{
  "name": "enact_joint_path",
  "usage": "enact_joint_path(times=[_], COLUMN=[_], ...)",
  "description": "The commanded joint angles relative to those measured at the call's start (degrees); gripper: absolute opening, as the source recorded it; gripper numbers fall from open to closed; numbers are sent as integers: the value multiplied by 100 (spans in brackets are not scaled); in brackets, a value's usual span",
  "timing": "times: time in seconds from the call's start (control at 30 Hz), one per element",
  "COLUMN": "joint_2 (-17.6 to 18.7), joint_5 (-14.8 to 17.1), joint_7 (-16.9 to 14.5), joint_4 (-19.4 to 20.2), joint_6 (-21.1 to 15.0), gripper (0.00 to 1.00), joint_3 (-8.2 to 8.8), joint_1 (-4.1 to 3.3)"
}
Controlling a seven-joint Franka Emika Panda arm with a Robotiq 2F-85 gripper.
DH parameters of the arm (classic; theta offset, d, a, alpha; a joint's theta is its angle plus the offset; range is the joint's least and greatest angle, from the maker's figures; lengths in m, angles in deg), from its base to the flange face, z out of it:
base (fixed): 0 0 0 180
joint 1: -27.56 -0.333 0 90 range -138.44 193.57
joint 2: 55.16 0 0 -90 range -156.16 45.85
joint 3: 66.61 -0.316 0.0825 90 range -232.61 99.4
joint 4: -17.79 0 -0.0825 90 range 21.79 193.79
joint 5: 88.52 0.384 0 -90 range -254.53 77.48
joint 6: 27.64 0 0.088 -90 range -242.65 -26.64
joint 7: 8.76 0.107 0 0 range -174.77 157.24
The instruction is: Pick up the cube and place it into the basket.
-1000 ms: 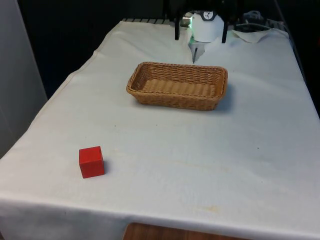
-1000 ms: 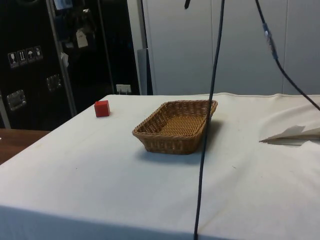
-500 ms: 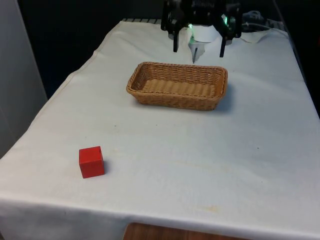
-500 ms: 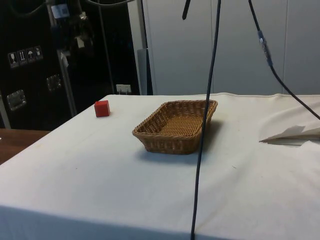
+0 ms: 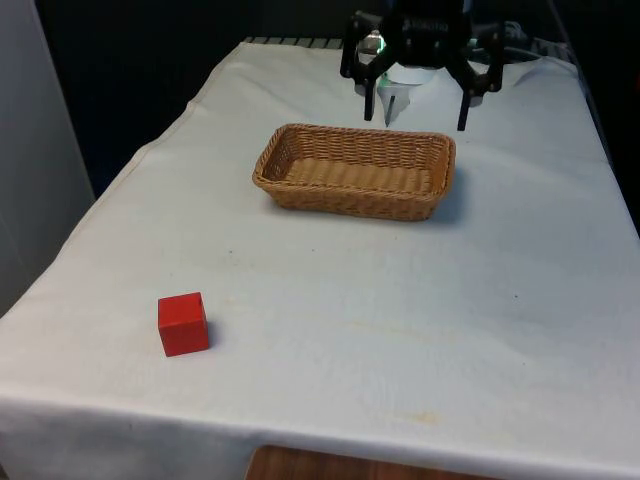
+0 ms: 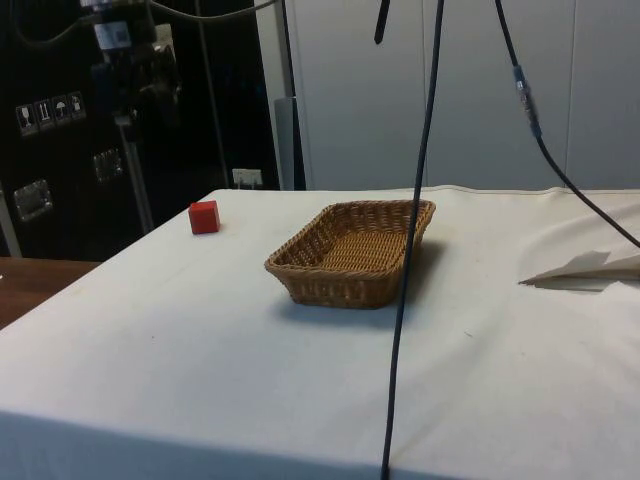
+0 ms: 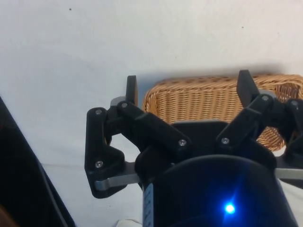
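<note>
A red cube (image 5: 183, 324) (image 6: 204, 217) rests on the white cloth near the table's front edge, at the front view's left. The woven wicker basket (image 5: 355, 170) (image 6: 352, 252) (image 7: 213, 99) stands empty in the far middle of the table. My black gripper (image 5: 415, 110) (image 7: 189, 90) hangs open above the basket's far rim, far from the cube. Nothing is between its fingers (image 7: 132, 90), and in the wrist view the basket lies below them.
A crumpled fold of white cloth (image 5: 505, 70) (image 6: 585, 268) lies at the far end, at the front view's right. Black cables (image 6: 400, 300) hang down in front of the side camera. A wooden surface (image 5: 300, 465) shows below the table's front edge.
The gripper has come down into the front view and shifted towards that view's right, ending over the basket's far rim. Cube and basket have not moved.
</note>
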Motion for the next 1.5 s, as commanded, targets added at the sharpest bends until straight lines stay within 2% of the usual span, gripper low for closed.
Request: enact_joint_path(times=[0.0, 0.03, 0.07, 0.1, 0.3, 0.33, 0.37, 0.63, 0.67, 0.7, 0.9, 0.93, 0.97, 1.0, 1.2, 1.23, 1.27, 1.47], joint_2=[-195, -172, 0, -149, -178, -57, -189, -258, -69, -258, -304, -86, -315, -327, -258, -183, -252, -309], joint_5=[-34, -34, 0, -29, -23, -6, -23, -11, 0, -11, -34, 0, -40, -46, -29, -6, -29, -34], joint_7=[40, 34, 11, 29, 34, 11, 34, 63, 34, 69, 115, 74, 120, 126, 126, 97, 120, 138], joint_4=[292, 258, 17, 223, 258, 86, 275, 487, 218, 516, 665, 372, 653, 647, 550, 447, 550, 670], joint_6=[-195, -172, -17, -143, -172, -17, -195, -424, -246, -470, -653, -487, -625, -613, -550, -470, -539, -630], gripper=[100, 100, 100, 100, 100, 100, 100, 100, 100, 100, 100, 100, 100, 100, 100, 100, 100, 100], joint_3=[17, 11, -17, 6, -6, -23, -11, -74, -97, -86, -160, -189, -172, -178, -195, -212, -201, -223], joint_1=[-86, -69, -6, -57, -57, -6, -63, -86, -6, -86, -97, -11, -97, -103, -80, -46, -74, -103])
